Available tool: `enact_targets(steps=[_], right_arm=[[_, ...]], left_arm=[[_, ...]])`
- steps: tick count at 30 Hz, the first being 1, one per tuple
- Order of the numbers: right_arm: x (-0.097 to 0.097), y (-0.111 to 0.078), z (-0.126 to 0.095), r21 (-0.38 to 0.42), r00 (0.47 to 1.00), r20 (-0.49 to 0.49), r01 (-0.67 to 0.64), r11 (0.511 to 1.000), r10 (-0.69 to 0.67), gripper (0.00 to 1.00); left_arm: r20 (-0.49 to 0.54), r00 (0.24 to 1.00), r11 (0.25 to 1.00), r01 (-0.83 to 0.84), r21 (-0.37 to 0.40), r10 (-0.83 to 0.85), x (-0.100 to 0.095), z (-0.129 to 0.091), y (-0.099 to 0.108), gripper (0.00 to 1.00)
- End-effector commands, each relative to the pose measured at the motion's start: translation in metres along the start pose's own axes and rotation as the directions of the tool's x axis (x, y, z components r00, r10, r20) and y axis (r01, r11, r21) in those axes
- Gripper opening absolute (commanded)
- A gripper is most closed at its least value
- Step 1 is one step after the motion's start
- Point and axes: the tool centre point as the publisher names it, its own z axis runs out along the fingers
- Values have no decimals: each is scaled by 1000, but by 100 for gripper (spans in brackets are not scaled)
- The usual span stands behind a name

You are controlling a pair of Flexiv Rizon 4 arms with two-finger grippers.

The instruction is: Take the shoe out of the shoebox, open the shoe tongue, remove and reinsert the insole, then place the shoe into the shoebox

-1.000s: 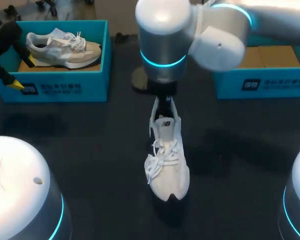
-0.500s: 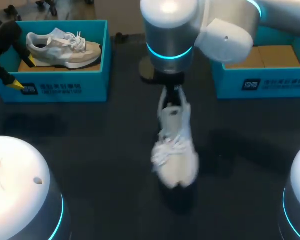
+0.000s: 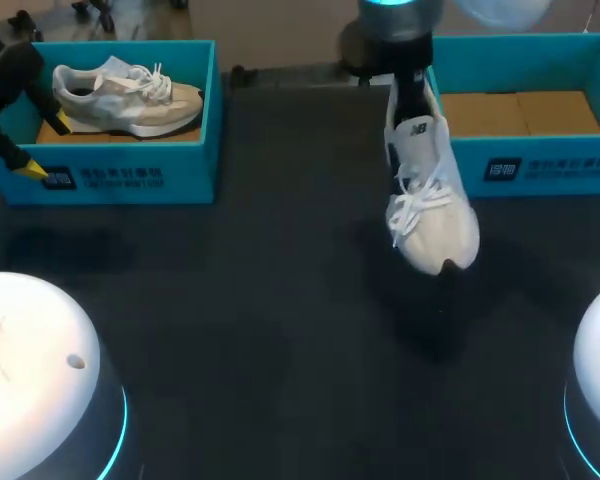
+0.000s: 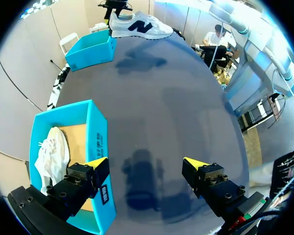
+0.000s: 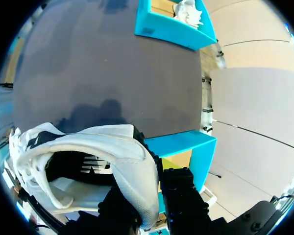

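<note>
One shoe (image 3: 435,215) hangs at 1 o'clock above the counter (image 3: 230,300), heel clamped in the right gripper (image 5: 157,188), left gripper (image 4: 146,169) spread apart at 10 o'clock; this seems the final step, and next it must go toward 2 o'clock, down into the shoebox (image 3: 540,165).

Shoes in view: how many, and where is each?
2. One white shoe hangs from the right gripper by the right shoebox; the second shoe lies inside the left shoebox. No others show.
</note>
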Motion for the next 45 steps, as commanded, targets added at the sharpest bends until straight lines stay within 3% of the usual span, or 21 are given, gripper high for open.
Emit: enact_targets(steps=[1,8,9,11,13,15,16,18,19,21,23,24,37,41,43,44,45], right_arm=[[3,-5,-1,-9,1000,4,1,1000,0,0],[1,-5,0,-13,1000,-2,-5,1000,5,0],[-11,-10,1,-31,1000,8,-18,999,18,0],[-35,-26,2,5,998,48,-50,999,50,0],[-66,-46,7,92,995,85,-53,994,45,0],[-91,-62,10,86,995,96,-35,996,27,0],[-103,-70,11,142,994,107,-28,989,12,0],[-120,-83,15,102,993,121,1,995,-14,0],[-131,-92,19,131,993,118,-15,991,-1,0],[-151,-108,24,57,993,122,-1,998,-6,0],[-163,-117,28,92,993,115,-20,996,10,0],[-170,-124,30,52,992,119,-44,998,37,0],[-170,-124,30,52,992,119,-44,998,37,0],[-197,-156,46,52,985,146,-95,994,87,0],[-217,-177,58,113,985,156,-96,989,78,0],[-224,-185,61,82,983,161,-99,992,85,0],[-230,-194,65,106,982,166,-103,989,84,0]], left_arm=[[-1,1000,1000,0,-3,0,0,0,0,100],[-1,1000,1000,0,-3,0,0,0,0,100],[-1,1000,1000,0,-3,0,0,0,0,100],[-1,1000,1000,0,-3,0,0,0,0,100],[-1,1000,1000,0,-3,0,0,0,0,100],[-1,1000,1000,0,-3,0,0,0,0,100],[-1,1000,1000,0,-3,0,0,0,0,100],[-1,1000,1000,0,-3,0,0,0,0,100],[-1,1000,1000,0,-3,0,0,0,0,100],[-1,1000,1000,0,-3,0,0,0,0,100],[-1,1000,1000,0,-3,0,0,0,0,100],[-1,1000,1000,0,-3,0,0,0,0,100],[-1,1000,1000,0,-3,0,0,0,0,100],[-1,1000,1000,0,-3,0,0,0,0,100],[-1,1000,1000,0,-3,0,0,0,0,100],[-1,1000,1000,0,-3,0,0,0,0,100],[-1,1000,1000,0,-3,0,0,0,0,100]])
